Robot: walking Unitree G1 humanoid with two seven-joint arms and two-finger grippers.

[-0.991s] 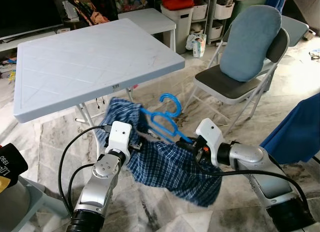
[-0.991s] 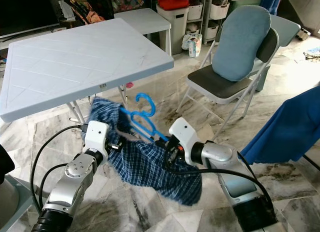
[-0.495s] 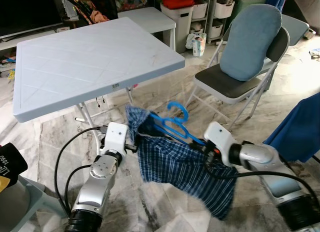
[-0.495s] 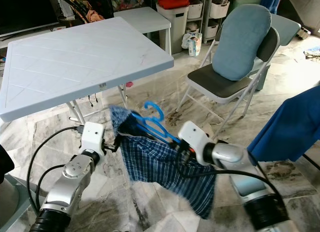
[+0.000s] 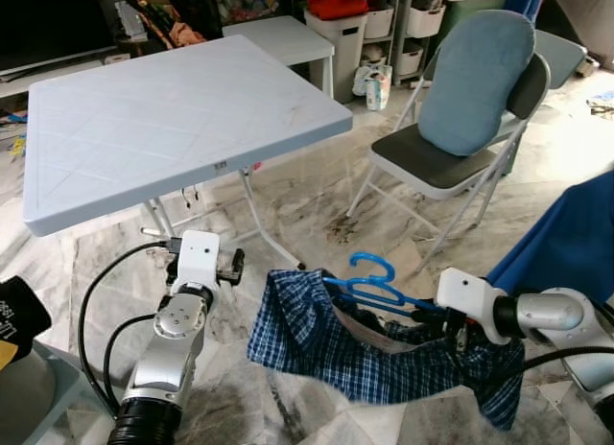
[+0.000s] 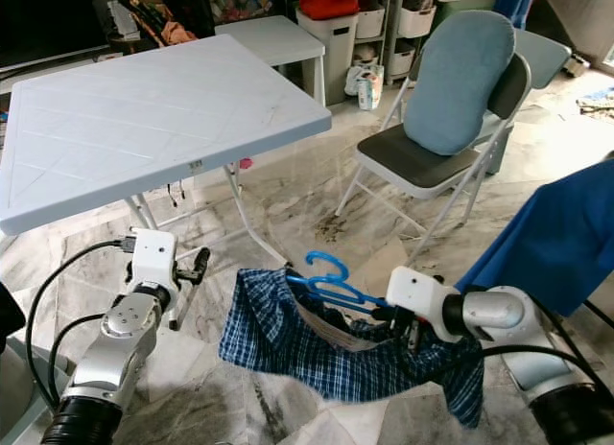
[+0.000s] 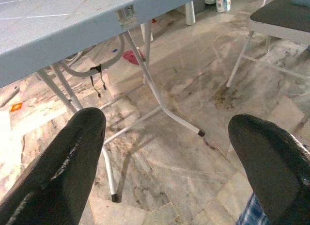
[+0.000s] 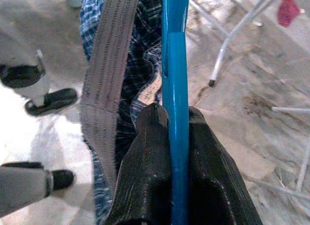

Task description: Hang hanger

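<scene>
Hanger (image 5: pixel 376 286) (bright blue) in waist of checked shorts (image 5: pixel 365 354)

hanger (image 5: pixel 376 284): glossy blue plastic | shorts (image 5: pixel 355 349): plaid woven cloth | floor (image 5: pixel 307 191): polished marble | table (image 5: pixel 144 119): matt plastic

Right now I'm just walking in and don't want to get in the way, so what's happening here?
The robot is partway through hanging up a garment. Its right gripper is shut on a blue hanger with a blue plaid garment on it, held low above the marble floor in front of the folding chair. The left gripper is open and holds nothing, near the folding table. The hanger isn't hung on anything yet.
</scene>
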